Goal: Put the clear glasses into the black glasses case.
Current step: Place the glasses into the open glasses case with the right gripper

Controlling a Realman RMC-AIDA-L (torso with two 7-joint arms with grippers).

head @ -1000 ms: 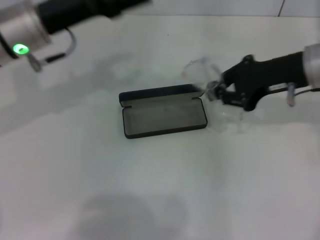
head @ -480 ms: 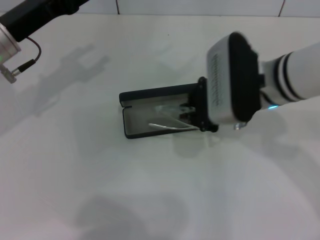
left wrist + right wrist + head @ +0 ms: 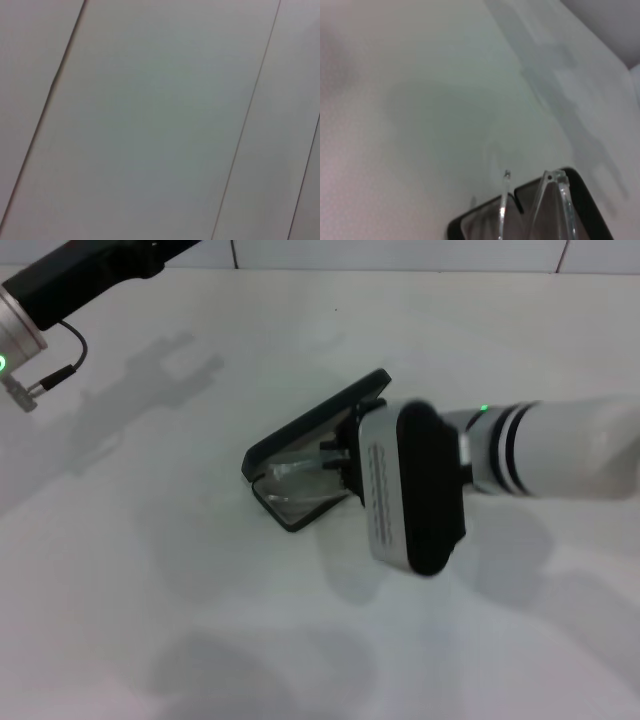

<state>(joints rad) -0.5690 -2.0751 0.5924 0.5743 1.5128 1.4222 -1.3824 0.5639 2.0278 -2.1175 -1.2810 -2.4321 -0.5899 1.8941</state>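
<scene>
The black glasses case [image 3: 318, 418] lies open at the middle of the white table, turned at a slant, with its lid raised along the far side. The clear glasses [image 3: 290, 478] are held in it by my right gripper as a faint glassy shape. My right gripper [image 3: 338, 458] reaches into the case from the right, mostly hidden behind the bulky white and black wrist. In the right wrist view, two thin transparent parts of the clear glasses [image 3: 555, 200] stand over the dark corner of the black glasses case [image 3: 592, 215]. My left arm [image 3: 70, 285] is parked at the far left.
The white table [image 3: 200, 620] surrounds the case, with arm shadows across it. A tiled wall edge [image 3: 400, 255] runs along the back. The left wrist view shows only pale panels [image 3: 160, 120] with thin seams.
The right arm came in lower and further left over the case. The case has swung round to a slant and its lid stands more upright. The glasses have gone from above the tray down into it, still held by the right gripper.
</scene>
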